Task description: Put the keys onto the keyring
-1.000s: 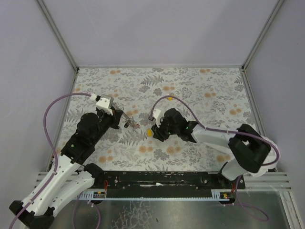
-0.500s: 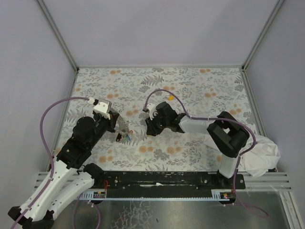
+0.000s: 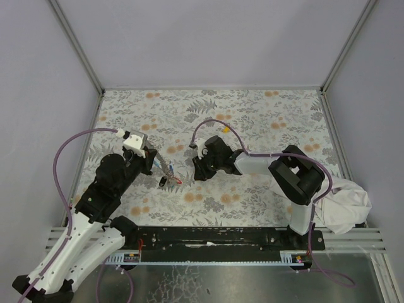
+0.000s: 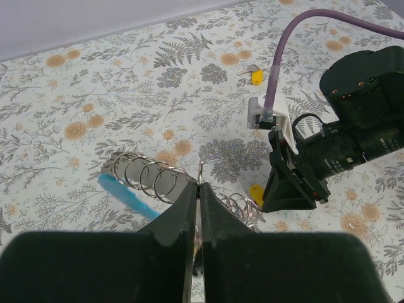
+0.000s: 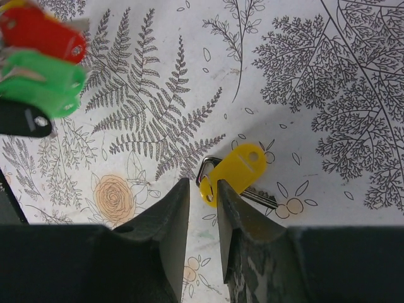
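Note:
My left gripper (image 3: 157,166) is shut on the thin silvery keyring (image 4: 201,169) and holds it above the table. A coil of metal rings (image 4: 146,180) and a light-blue strip (image 4: 125,194) hang off it. The ring's red (image 5: 41,31), green (image 5: 45,81) and black (image 5: 23,120) capped keys show at the top left of the right wrist view. My right gripper (image 5: 203,184) is low over the table, its jaws a narrow gap apart. The near end of a yellow-capped key (image 5: 238,172) lies on the table at its fingertips. A second yellow key (image 3: 225,129) lies farther back.
A white cloth (image 3: 346,203) lies at the table's right edge beside the right arm's base. Purple cables (image 3: 85,136) loop off both wrists. Metal frame rails (image 3: 79,53) bound the floral table at the back and sides.
My right arm has swung left and folded, bringing its gripper down over the yellow key. My left gripper has shifted the key cluster slightly toward the near side.

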Controlling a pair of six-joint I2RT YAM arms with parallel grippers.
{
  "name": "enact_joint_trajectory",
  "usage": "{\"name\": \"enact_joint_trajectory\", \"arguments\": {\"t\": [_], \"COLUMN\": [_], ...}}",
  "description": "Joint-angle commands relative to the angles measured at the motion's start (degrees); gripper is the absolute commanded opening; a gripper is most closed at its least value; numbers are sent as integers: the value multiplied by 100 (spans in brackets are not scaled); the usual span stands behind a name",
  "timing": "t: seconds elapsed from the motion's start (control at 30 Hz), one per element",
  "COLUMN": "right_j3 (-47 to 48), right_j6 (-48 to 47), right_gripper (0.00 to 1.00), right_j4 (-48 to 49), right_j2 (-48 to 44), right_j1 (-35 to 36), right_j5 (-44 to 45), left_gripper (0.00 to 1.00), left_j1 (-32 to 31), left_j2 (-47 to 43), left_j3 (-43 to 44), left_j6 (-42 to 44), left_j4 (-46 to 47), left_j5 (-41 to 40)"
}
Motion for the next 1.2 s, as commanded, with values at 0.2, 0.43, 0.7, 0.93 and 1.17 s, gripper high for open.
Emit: {"name": "enact_joint_trajectory", "arguments": {"t": [0.2,0.43,0.7,0.93,1.17], "right_j3": [213,91,-34,-296,-165], "right_j6": [141,-349,-944,-1052,-942], "right_gripper": [9,0,0,0,0], "right_j4": [-34,-841,-2434,-3352,-4287], "right_j2": [89,-496,-1405,-2093,-2524], "right_j1": [-38,-38,-122,-348,-381], "right_j5": [-217,294,1060,1646,2203], "left_gripper": [0,0,0,0,0], "left_j1": [212,229,227,227,65], "left_j2": [-27,19,535,1413,2408], "left_j3": [-8,-34,-593,-1348,-2039], "left_j6": [74,-67,-953,-1723,-1967], "left_j4": [361,608,2017,4533,6951], "left_j5": [483,1164,2627,3361,4023]}}
